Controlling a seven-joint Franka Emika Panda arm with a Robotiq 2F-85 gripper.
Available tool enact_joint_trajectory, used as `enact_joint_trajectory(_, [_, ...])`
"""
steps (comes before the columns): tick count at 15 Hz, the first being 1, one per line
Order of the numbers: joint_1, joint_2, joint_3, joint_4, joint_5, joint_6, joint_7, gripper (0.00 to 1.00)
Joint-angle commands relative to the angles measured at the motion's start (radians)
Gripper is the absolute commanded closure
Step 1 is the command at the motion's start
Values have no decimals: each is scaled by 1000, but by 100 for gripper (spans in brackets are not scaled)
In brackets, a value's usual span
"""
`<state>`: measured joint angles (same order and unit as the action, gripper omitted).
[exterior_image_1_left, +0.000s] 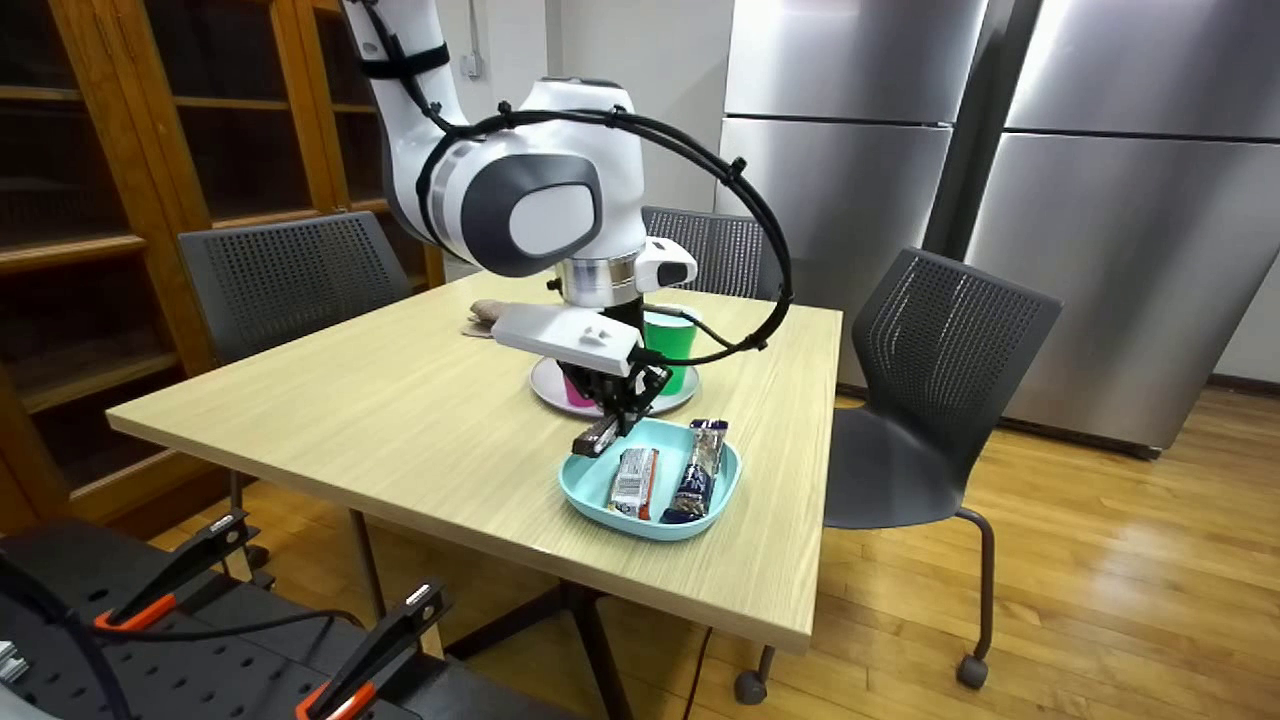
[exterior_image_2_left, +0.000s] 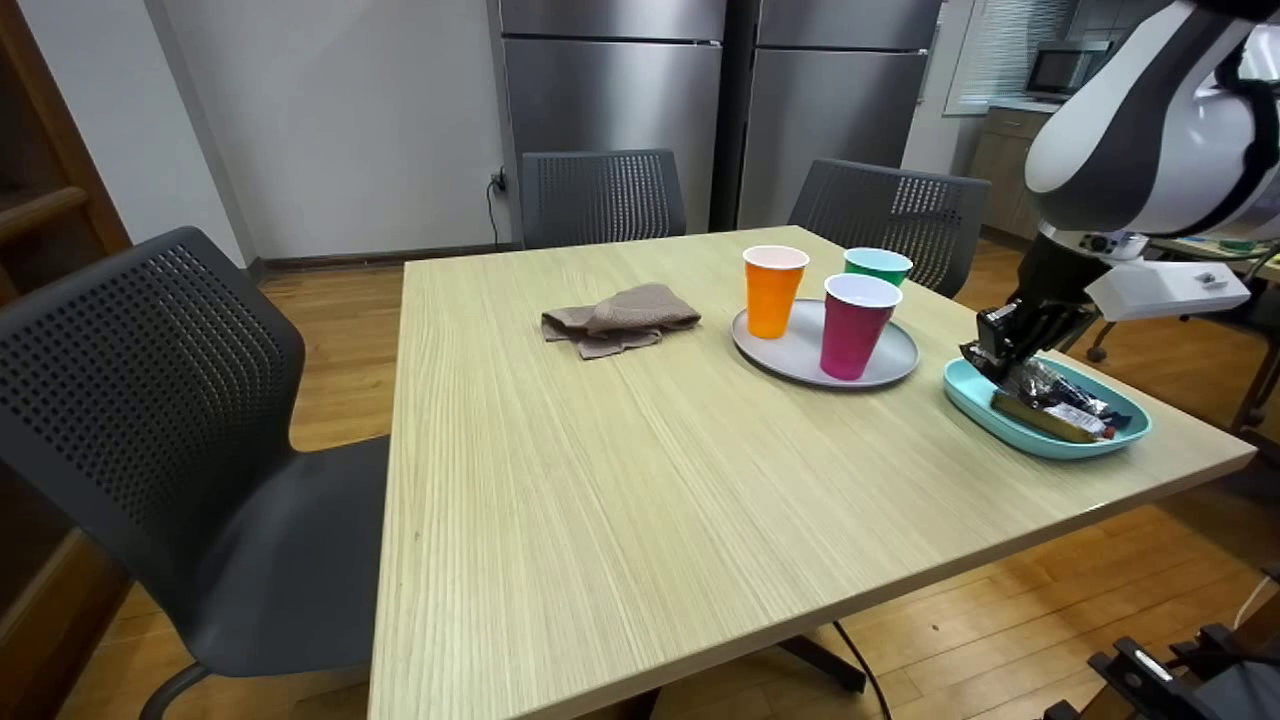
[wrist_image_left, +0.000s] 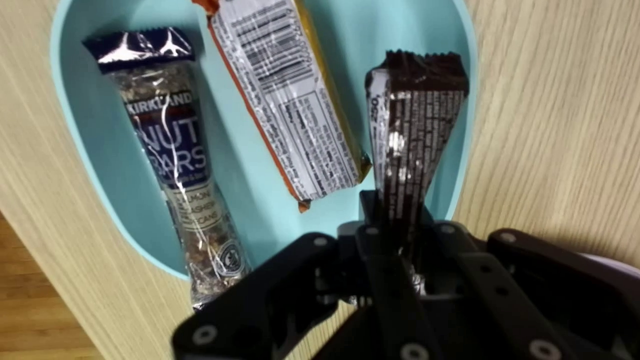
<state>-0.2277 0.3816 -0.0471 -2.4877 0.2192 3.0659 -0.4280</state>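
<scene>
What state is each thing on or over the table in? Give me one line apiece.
Fingers, closed on the brown bar
Brown bar, wrapped, gripped
Barcoded bar, wrapped, lying in the turquoise tray
Nut bar, wrapped, in the tray, one end at the rim
Turquoise tray, right way up, holding two bars
Gray plate, flat, bearing three cups
Orange cup, upright
Magenta cup, upright
Green cup, upright
Cloth, crumpled

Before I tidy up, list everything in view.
Table: 1, pale, centre
Tray: 1, turquoise, tabletop
Nut bar: 1, navy, in tray
Barcoded bar: 1, silver-orange, in tray
Held bar: 1, brown, in gripper
Plate: 1, grey, tabletop
Cups: 3, orange, magenta, green, on plate
Cloth: 1, brown, tabletop
Chairs: 3, grey, around table
Refrigerators: 2, silver, background
Glazed cabinet: 1, brown, background
Clamps: 2, black, foreground
Gripper: 1, black, over tray
Arm: 1, white, overhead
</scene>
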Motion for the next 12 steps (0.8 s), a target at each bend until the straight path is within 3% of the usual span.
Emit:
enact_joint_trajectory(1, [-12,-43,24,-33,-18,20,-48,53])
enact_joint_trajectory(4, [-28,-102,72,-94,-13,76,-97,31])
enact_joint_trajectory(8, [-105,-182,230,-178,13,138,-114,0])
enact_joint_trajectory(10, [-141,-208,313,-217,17,150,-96,0])
enact_joint_trajectory(12, [-206,-221,440,-245,44,154,-78,0])
